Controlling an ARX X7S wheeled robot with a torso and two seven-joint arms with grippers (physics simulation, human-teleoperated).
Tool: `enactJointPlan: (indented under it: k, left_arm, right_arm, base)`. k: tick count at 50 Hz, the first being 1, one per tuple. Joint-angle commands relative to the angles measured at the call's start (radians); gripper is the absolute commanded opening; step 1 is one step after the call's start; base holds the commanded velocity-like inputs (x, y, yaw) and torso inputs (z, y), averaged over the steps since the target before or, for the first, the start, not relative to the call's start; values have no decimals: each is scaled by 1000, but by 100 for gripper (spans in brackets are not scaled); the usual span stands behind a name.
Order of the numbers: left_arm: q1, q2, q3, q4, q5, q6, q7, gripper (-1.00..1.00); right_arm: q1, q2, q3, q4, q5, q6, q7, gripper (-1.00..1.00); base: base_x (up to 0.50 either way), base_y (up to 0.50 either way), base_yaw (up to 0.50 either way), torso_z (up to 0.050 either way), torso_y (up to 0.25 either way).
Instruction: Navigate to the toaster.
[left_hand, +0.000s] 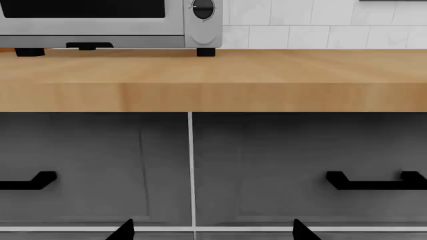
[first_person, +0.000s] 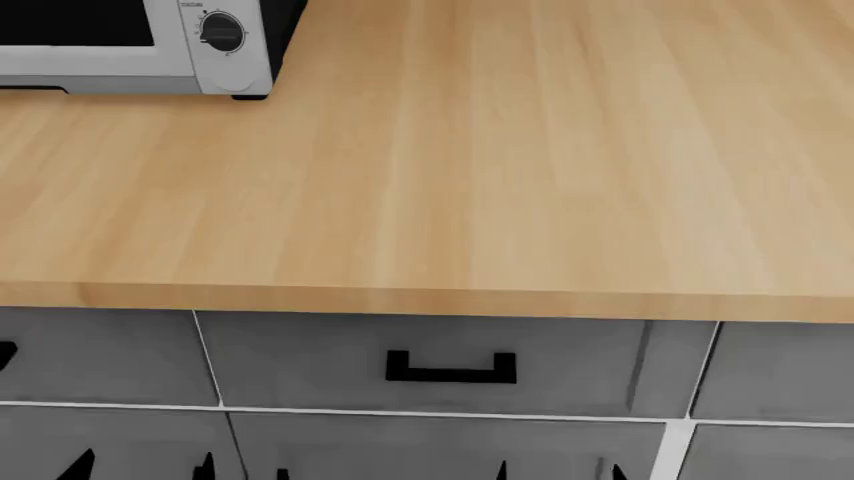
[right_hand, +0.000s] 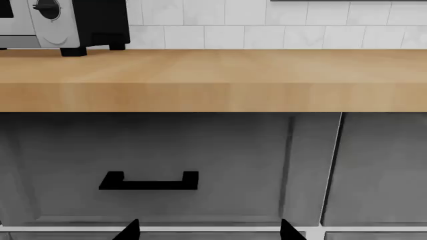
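Both grippers are facing the counter front from below its edge. Only the dark tips of the left gripper (left_hand: 212, 232) are showing, standing well apart, so the jaws are reading as wide with nothing between them. The right gripper (right_hand: 210, 231) is showing the same: two tips wide apart and nothing held.

The counter (first_person: 534, 200) is running straight across, ahead of and above both grippers, its front edge overhanging grey drawers (first_person: 561, 350). The wooden top beyond the right gripper is lying bare back to the tiled wall (right_hand: 267, 25). A black handle (right_hand: 149, 182) is sitting just above the right gripper. Two more handles, each cut off by the frame, are flanking the left gripper.

A silver microwave (left_hand: 100, 25) is standing on the counter above and beyond the left gripper, on short black feet. It is cropped in every view, so only its lower part and one dial (first_person: 222, 31) are showing.

The toaster is appearing in none of the three views, so its place cannot be told. In the head view, dark tips are poking in along the bottom edge. They are too cropped to assign to either arm.
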Motion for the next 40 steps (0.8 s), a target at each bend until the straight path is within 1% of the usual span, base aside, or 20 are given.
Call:
enactJointPlan:
  k: [1,16,19,20,21,29,40]
  left_arm:
    - [4,-11,11,12,-11,-8,-11,100]
    - [-8,-51,65,-10,-36,3,-78,100]
    - [-6,-59,80,6,-28,-38,-87,100]
    - [35,-304,363,155,-172,32,-433,100]
    - [-5,-10,26,3,29,-39,-29,100]
    - [-27,-45,50,-38,-10,-29,-47,100]
    - [-32,-60,65,-46,-28,-25,-78,100]
  right_arm:
    - [-1,8,-9,2,8,-4,9,100]
    - [8,52,-58,11,46,-5,76,100]
    - [6,57,-65,4,47,1,85,100]
    - [37,328,-383,-55,178,-24,372,100]
    - [4,9,-8,1,-1,3,30,100]
    - [23,30,-58,41,29,-21,78,100]
    - [30,52,-87,59,60,-35,101,100]
  base:
    - [0,0,0,0,0]
    - [0,0,0,0,0]
    - [0,0,0,0,0]
    - [0,0,0,0,0]
    - [0,0,0,0,0]
    - [0,0,0,0,0]
    - [0,0,0,0,0]
